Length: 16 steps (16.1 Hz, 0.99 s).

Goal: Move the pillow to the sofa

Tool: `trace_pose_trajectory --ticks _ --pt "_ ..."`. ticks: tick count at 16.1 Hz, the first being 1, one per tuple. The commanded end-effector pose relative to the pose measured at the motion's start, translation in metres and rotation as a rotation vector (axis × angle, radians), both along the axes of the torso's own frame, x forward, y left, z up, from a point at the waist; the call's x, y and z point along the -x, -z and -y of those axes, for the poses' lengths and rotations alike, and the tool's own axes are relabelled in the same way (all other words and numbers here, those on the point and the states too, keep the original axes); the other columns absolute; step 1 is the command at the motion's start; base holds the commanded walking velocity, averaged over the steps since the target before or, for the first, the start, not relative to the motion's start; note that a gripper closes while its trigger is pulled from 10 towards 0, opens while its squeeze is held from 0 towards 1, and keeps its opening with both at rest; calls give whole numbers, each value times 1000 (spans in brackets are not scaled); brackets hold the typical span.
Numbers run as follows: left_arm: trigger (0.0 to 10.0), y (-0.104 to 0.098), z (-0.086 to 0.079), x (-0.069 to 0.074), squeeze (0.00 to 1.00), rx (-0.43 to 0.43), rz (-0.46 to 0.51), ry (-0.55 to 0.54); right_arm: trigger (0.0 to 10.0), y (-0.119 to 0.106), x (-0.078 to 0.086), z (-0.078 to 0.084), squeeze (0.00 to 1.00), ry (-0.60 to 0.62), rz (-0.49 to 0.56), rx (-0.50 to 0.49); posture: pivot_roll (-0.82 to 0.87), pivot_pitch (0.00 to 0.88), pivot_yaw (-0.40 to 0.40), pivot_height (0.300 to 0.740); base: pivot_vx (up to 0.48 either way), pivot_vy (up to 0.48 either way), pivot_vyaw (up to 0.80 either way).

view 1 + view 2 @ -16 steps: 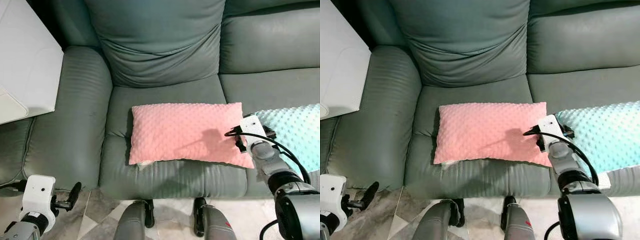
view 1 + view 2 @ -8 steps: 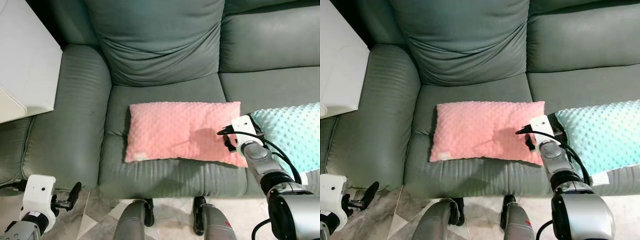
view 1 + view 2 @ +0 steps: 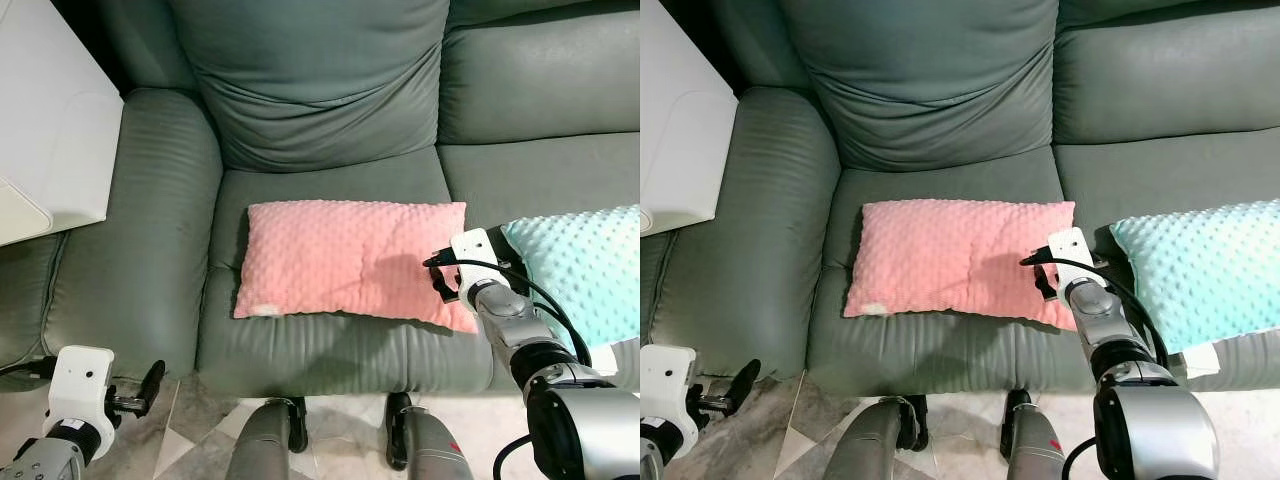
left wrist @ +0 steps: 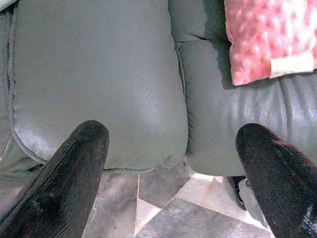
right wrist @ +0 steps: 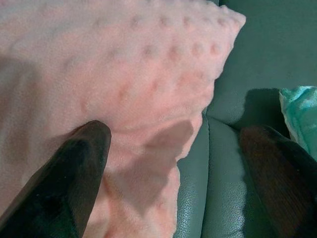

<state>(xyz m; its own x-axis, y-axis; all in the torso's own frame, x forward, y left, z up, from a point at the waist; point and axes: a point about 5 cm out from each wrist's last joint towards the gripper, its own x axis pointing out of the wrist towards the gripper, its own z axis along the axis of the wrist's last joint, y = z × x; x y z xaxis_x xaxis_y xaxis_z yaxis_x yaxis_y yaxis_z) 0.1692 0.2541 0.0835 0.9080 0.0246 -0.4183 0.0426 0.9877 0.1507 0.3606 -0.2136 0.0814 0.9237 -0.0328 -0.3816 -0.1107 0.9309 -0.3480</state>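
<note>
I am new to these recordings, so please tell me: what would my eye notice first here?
First comes the pink pillow, lying flat on the seat of the grey-green sofa. The right gripper hangs at its right end with fingers open, one finger over the pillow. Further right lies a mint pillow; the left gripper idles low by the armrest.

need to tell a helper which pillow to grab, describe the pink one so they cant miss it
Start at the grey-green sofa. On its left seat cushion, beside the armrest, the pink pillow lies flat, with the right pincer at its right end. It is pink with a white tag at one front corner, while the neighbouring mint pillow lies on the next seat.
</note>
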Motion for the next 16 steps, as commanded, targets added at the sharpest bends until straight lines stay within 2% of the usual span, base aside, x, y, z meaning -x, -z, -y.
trace_pose_trajectory --ticks 1,4,6,8,11,13,14,16 --pt "10000 5 -2 7 0 -9 -37 -22 10000 13 7 -5 0 -17 -42 -14 217 412 154 740 0 0 0" --pt "10000 6 0 5 0 -4 -35 -20 10000 15 9 -4 0 -19 -44 2 211 406 149 740 0 0 0" --pt "10000 11 2 0 0 4 -28 -24 10000 21 15 2 0 -12 -31 73 194 388 138 740 0 0 0" --pt "10000 18 5 -6 0 12 -23 -22 10000 31 25 9 0 32 -33 50 163 366 126 740 0 0 0" --pt "10000 36 10 -18 0 18 -33 -20 10000 51 45 15 0 67 -34 26 95 293 104 740 0 0 0" --pt "10000 53 7 -22 0 11 -59 -32 10000 65 60 17 0 107 -35 13 67 252 94 740 0 0 0" --pt "10000 70 2 -26 0 17 -92 -77 10000 75 70 16 0 131 -47 6 33 207 81 740 0 0 0" --pt "10000 82 -3 -32 0 13 -115 -114 10000 84 79 12 0 133 -71 -7 7 164 64 740 0 0 0"
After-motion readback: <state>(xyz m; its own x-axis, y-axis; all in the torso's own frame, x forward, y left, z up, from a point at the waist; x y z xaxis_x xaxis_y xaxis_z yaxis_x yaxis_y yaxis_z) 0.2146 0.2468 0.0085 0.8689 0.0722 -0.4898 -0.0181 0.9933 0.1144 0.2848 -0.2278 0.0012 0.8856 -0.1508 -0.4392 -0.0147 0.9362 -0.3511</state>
